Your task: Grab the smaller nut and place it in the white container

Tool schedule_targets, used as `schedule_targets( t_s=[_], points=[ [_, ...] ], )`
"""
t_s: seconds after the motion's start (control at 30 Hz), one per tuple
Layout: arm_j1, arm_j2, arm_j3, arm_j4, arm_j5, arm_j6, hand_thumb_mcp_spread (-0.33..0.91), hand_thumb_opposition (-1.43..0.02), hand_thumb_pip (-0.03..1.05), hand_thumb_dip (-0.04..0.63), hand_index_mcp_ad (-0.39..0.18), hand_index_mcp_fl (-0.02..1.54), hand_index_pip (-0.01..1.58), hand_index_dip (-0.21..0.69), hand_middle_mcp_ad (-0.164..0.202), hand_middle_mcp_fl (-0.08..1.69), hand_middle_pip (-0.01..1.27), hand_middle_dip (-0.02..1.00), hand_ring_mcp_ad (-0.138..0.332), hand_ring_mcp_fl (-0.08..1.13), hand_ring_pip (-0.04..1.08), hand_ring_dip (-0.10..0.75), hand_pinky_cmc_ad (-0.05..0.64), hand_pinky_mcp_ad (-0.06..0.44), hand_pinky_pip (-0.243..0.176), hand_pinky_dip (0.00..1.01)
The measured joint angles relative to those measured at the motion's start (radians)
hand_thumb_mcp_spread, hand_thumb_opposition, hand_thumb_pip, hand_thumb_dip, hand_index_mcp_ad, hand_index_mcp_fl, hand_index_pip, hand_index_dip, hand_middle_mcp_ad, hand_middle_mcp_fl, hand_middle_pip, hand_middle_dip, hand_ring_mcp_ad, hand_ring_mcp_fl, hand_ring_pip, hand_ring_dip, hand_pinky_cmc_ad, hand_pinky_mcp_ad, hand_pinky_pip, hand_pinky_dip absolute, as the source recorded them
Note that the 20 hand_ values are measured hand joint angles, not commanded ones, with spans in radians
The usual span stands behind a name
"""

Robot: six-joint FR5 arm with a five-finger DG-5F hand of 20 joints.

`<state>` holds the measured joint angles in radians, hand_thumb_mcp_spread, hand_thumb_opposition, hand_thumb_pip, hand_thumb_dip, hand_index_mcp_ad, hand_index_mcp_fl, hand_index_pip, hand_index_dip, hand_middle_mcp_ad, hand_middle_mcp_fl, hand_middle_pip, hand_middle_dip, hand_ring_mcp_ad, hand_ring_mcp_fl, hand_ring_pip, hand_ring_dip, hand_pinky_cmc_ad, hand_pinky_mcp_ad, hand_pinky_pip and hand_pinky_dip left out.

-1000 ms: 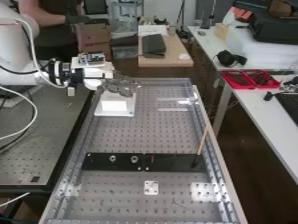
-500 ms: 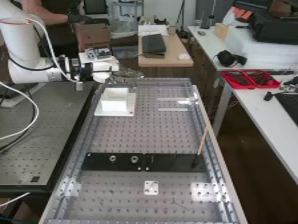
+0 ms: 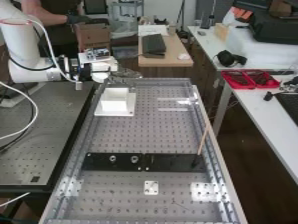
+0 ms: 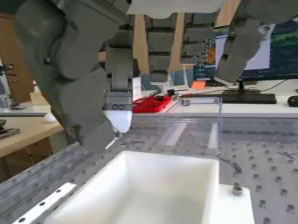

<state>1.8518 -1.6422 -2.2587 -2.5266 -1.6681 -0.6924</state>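
Guessing we're at the drop-off end of this job, folks. In the high view the hand (image 3: pixel 124 75) is near the white container (image 3: pixel 114 106), roughly toward its 1 o'clock, and in the wrist view the two look close as well. I can't tell if the hand is open, closed or gripping something, so don't quote me on that. Same deal with the smaller nut: can't tell where it is.

The container stands upright, mouth up, on a white plate (image 3: pixel 124 113), with a small metal stud (image 4: pixel 237 190) on that plate. Down at the container's 6 o'clock, the larger nut (image 3: pixel 113 158) stands on the black bar (image 3: pixel 100 162), and the bearing (image 3: pixel 134 159) is just beside it, at the nut's 3 o'clock.

My read on the next move: if the nut is in the hand, it wants centring over the container's mouth, lowering a bit, then an easy release. If it's already been dropped, just back off cleanly without knocking the walls. Main risk IMO is such a small part snagging on the hand or hitting the rim and bouncing onto the bench (image 3: pixel 143 135).

As for brands or labels, nothing I could honestly read out, not even on the red trays (image 3: pixel 249 79) off at the container's 2 to 3 o'clock.
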Motion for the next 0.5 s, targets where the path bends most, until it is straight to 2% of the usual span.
schedule_targets(
  t_s=[0.1,0.17,0.27,0.33,0.5],
  points=[
    [-0.001,0.000,0.002,-0.014,0.002,0.004,0.45,-0.90,0.65,0.253,-0.147,0.34,1.45,0.152,0.066,0.21,0.13,0.24,0.113,0.00,0.09,0.110,0.380,0.295,-0.012,0.32],
    [-0.003,0.000,0.002,-0.018,0.002,0.006,0.45,-0.88,0.65,0.253,-0.154,0.19,1.37,0.131,0.065,0.21,0.13,0.24,0.113,0.00,0.09,0.110,0.379,0.295,-0.010,0.32],
    [-0.008,0.002,0.003,-0.021,0.002,0.009,0.44,-0.87,0.65,0.253,-0.157,0.09,1.27,0.124,0.065,0.19,0.13,0.24,0.113,0.00,0.09,0.110,0.379,0.295,-0.012,0.34],
    [-0.012,0.003,0.004,-0.023,0.001,0.012,0.43,-0.85,0.65,0.253,-0.157,0.07,1.23,0.091,0.065,0.18,0.13,0.24,0.113,0.00,0.09,0.110,0.380,0.295,-0.014,0.37],
    [-0.023,0.004,0.008,-0.025,0.007,0.016,0.39,-0.84,0.65,0.253,-0.157,0.01,1.03,0.075,0.065,0.16,0.13,0.24,0.113,0.00,0.09,0.110,0.379,0.291,-0.028,0.42]
  ],
)
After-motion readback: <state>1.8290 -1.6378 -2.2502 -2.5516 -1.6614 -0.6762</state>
